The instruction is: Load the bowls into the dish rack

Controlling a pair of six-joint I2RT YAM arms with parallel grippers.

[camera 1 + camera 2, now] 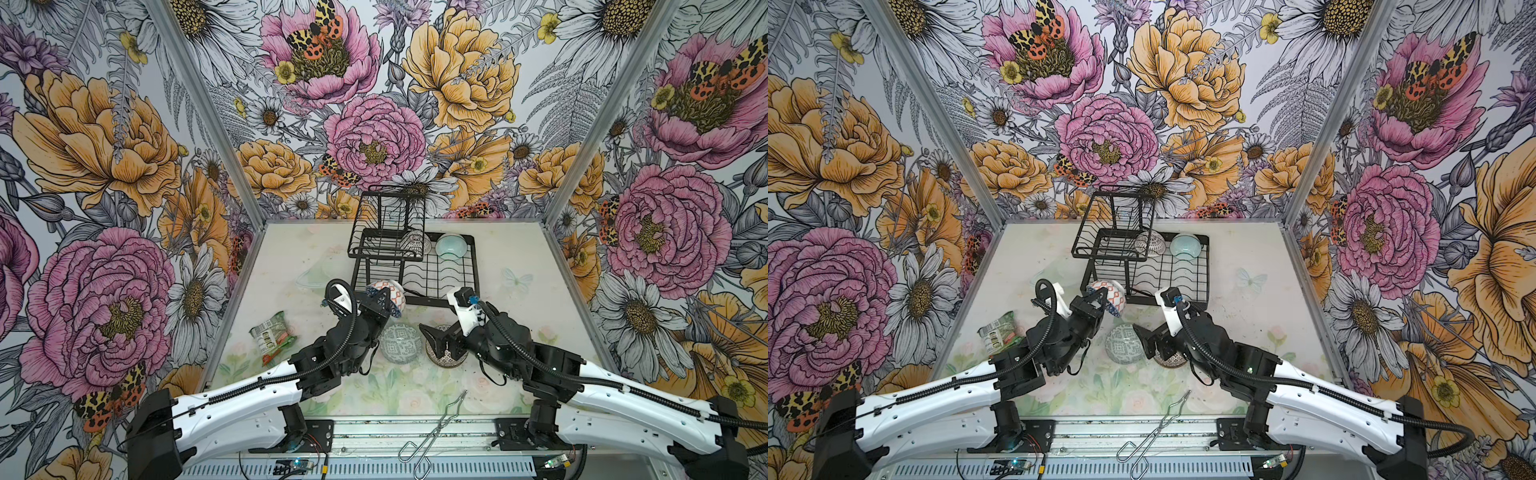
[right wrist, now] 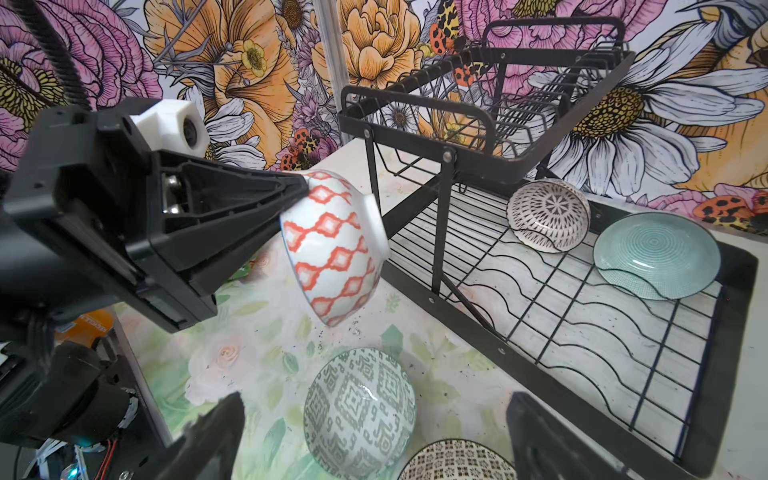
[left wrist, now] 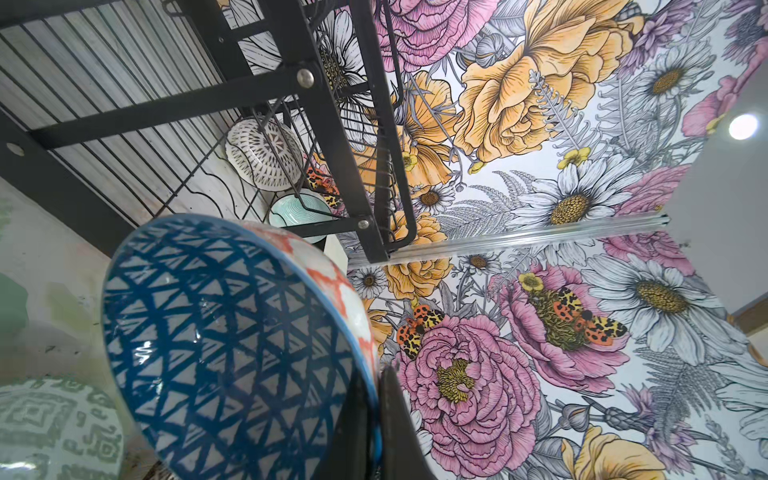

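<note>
1. The enclosure has three walls [image 1: 374, 124] papered with large flowers. The table [image 1: 519, 257] has a pale floral surface.
2. The dish rack [image 1: 440, 270] stands at the far middle of the table. Its raised upper basket [image 1: 386, 232] sits over the left part and holds nothing.
3. Two bowls rest on the wire base at the far end. The dotted bowl [image 1: 415, 243] leans on its side, partly under the upper basket. The mint bowl [image 1: 451, 246] stands tilted just beside it, at the far right corner.
4. The left gripper [image 2: 305, 185] is clamped tight on the rim of the blue-and-orange bowl [image 2: 332, 249]. One finger is inside the bowl and one is outside.
5. This bowl hangs on its side, clear of the table, just beside the near left corner of the rack. Its foot points toward the rack.
6. The right gripper [image 1: 442, 343] stands with its jaws fully apart and grasps nothing. It hangs over the lattice bowl [image 2: 457, 461], which sits upright on the table in front of the rack. It does not touch that bowl.
7. The grey-green bowl [image 1: 400, 344] stands mouth up on the table, just beside the lattice bowl and between the two grippers.
8. A crumpled packet [image 1: 272, 336] lies near the left wall. Metal tongs [image 1: 432, 432] lie across the near table edge.
</note>
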